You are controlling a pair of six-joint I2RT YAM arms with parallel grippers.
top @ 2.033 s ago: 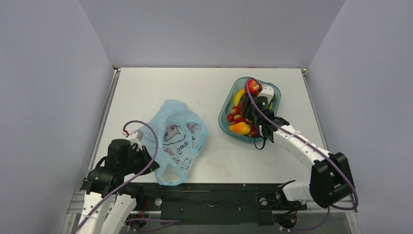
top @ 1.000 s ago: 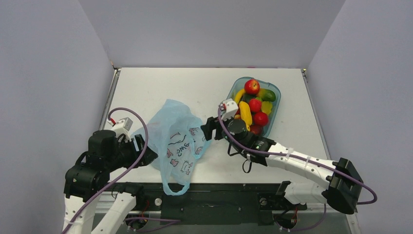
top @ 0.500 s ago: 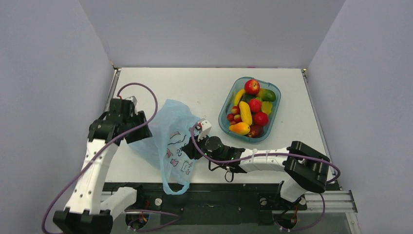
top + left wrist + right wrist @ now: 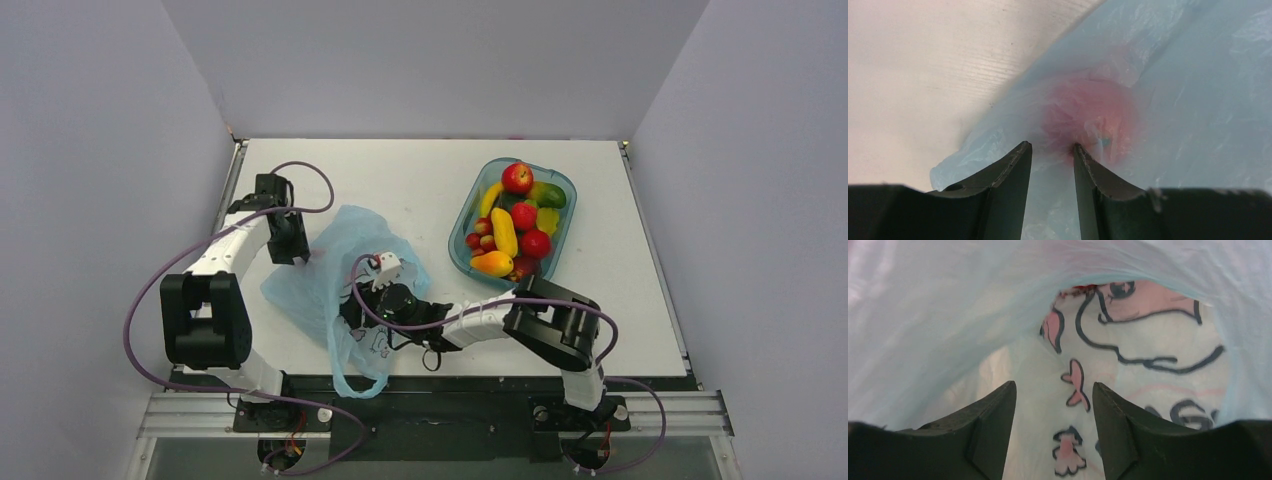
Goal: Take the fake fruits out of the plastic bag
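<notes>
The light-blue plastic bag (image 4: 325,262) lies crumpled left of the table's middle, handles toward the near edge. My left gripper (image 4: 298,252) is at its far left edge. In the left wrist view the gripper (image 4: 1052,146) is open, with bag film (image 4: 1188,100) under the fingers and a reddish fruit (image 4: 1088,116) showing blurred through the film just ahead. My right gripper (image 4: 352,310) reaches into the bag from the right. In the right wrist view it (image 4: 1054,385) is open and empty, with printed film (image 4: 948,315) all around. A red apple (image 4: 517,178), a yellow elongated fruit (image 4: 504,232) and an orange-yellow fruit (image 4: 492,264) lie in the tub.
The teal oval tub (image 4: 568,185) stands at the right back of the table and also holds a green-and-orange mango (image 4: 551,195) and small red strawberries (image 4: 480,240). Grey walls close in the table on three sides. The right arm lies low across the near middle.
My right gripper left the tub, swept left across the table and entered the bag. My left arm swung from the near left corner out to the bag's far left edge.
</notes>
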